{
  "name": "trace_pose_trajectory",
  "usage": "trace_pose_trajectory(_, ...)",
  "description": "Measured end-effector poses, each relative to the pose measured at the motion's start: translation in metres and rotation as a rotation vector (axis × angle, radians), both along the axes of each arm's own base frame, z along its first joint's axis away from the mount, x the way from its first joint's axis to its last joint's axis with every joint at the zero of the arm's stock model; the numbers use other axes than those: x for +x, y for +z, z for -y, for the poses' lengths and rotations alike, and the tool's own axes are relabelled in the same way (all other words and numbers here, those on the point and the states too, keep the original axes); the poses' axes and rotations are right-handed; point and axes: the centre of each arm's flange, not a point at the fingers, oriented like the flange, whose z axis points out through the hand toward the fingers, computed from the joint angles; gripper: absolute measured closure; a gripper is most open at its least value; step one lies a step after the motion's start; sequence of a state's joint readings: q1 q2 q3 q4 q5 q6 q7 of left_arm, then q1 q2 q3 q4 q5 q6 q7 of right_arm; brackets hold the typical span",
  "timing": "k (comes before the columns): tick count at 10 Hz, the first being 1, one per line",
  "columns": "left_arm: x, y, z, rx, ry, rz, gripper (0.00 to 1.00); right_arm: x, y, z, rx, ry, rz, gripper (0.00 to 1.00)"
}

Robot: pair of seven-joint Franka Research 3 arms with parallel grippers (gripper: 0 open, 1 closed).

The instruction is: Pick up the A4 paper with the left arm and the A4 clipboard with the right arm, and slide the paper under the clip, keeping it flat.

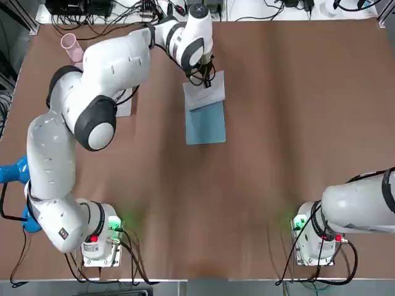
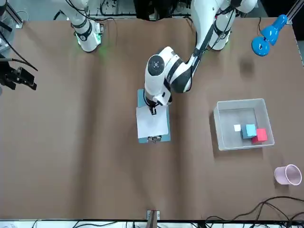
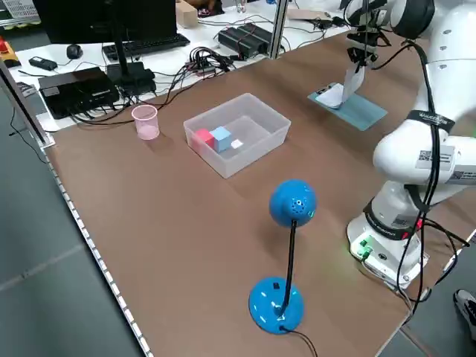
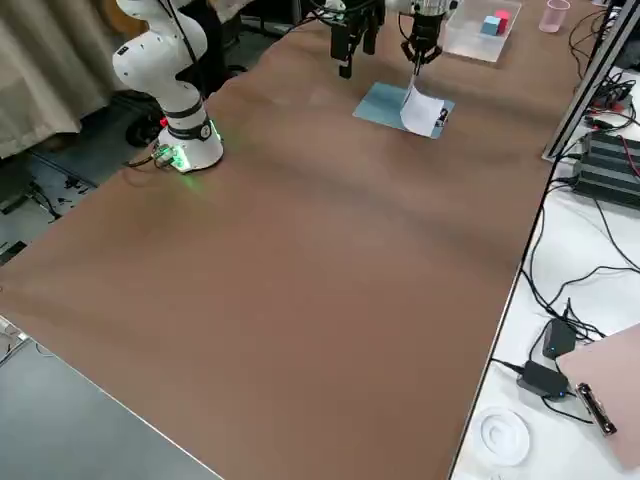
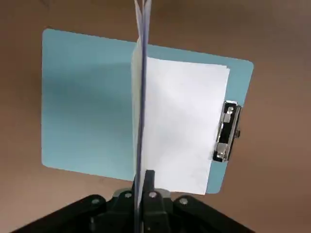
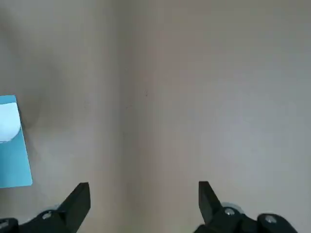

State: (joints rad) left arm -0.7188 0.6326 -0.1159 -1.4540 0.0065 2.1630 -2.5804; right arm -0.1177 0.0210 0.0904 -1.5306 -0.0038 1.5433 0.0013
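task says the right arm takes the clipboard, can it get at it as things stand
Probably not cleanly. The right tool hangs open over bare table, off to one side of the clipboard. The left tool is shut on the paper, which drapes over the board's clip end; only the far blue end is free.

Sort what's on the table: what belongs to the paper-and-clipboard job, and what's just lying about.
Job:
- A4 paper, pinched in the shut left tool, one edge lifted
- A4 clipboard, flat on the table
- clip
- right tool, open, off to the side, holding nothing

Lying about:
- clear bin with small blocks
- pink cup
- blue lamp
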Motion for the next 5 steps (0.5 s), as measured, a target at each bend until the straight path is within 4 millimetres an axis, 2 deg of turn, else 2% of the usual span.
trace_pose_trajectory(5,-0.0051,-0.0012,0.0040,0.017,-0.031,0.010,0.99,0.0005,0.0004,-0.0019,0.000,-0.024,0.005,0.01)
